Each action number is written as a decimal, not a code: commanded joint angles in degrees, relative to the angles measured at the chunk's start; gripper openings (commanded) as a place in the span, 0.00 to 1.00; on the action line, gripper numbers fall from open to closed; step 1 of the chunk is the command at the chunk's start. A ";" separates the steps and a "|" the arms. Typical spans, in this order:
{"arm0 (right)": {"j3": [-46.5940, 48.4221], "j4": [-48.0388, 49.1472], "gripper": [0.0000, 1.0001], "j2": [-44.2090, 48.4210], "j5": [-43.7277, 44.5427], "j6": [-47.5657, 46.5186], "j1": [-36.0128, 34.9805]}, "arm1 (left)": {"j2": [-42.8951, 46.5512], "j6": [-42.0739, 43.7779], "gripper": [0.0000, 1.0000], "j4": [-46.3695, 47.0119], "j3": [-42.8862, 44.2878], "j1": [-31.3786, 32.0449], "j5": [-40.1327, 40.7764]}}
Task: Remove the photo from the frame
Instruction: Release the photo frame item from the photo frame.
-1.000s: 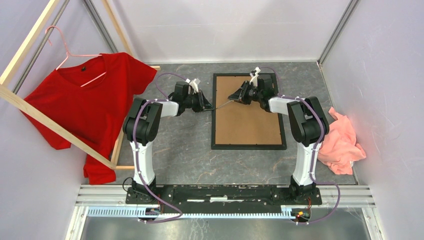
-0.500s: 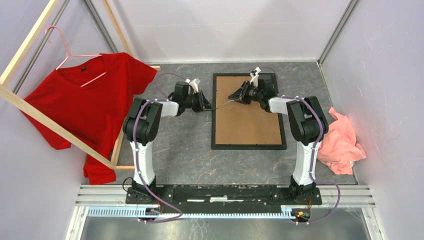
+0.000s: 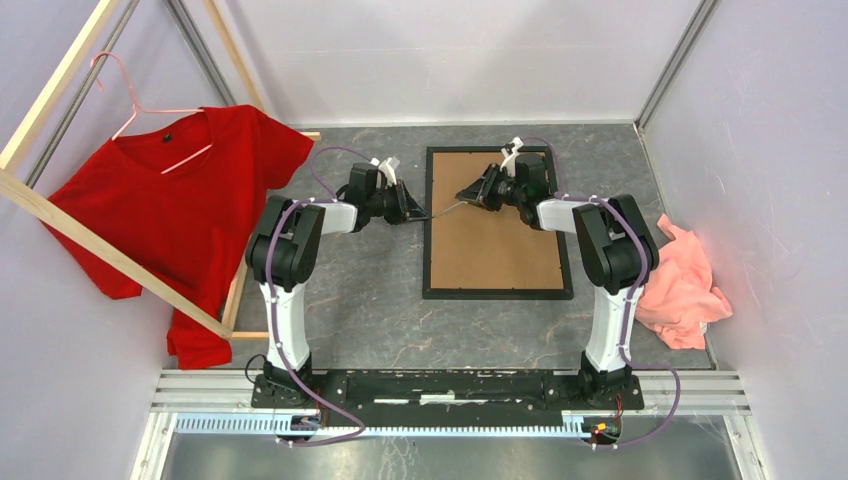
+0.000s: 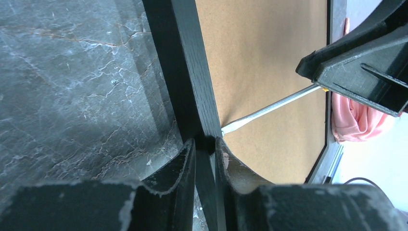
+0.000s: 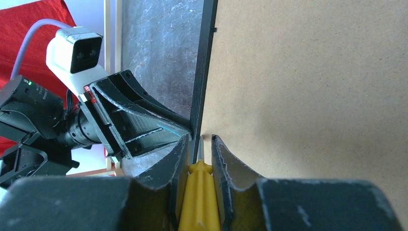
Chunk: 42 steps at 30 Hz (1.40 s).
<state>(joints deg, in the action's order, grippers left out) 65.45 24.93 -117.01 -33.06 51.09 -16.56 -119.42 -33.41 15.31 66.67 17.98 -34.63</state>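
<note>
The black frame (image 3: 497,293) lies face down on the grey table, its brown backing board (image 3: 495,240) facing up. The photo is hidden beneath the board. My left gripper (image 3: 416,213) is shut on the frame's left rail (image 4: 178,57), one finger on each side of it (image 4: 205,144). My right gripper (image 3: 468,196) is shut on a yellow-handled screwdriver (image 5: 198,197). Its metal shaft (image 4: 274,107) slants down over the board, and the tip meets the inner edge of the left rail (image 5: 204,67), just beside the left gripper's fingers (image 5: 139,125).
A red T-shirt (image 3: 180,210) hangs on a pink hanger from a pale wooden rack (image 3: 60,215) at the left. A crumpled pink cloth (image 3: 685,285) lies by the right wall. Enclosure walls stand close on three sides.
</note>
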 commanded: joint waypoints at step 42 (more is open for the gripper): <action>11.66 -22.88 0.00 4.23 7.28 -6.44 -18.52 | -2.15 -0.85 0.11 -3.95 -0.53 4.66 8.33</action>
<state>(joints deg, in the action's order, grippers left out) 77.52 4.08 -113.03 -12.47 34.28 -27.29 -118.83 -34.24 14.61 66.70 18.50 -31.55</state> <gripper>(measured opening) 0.248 0.239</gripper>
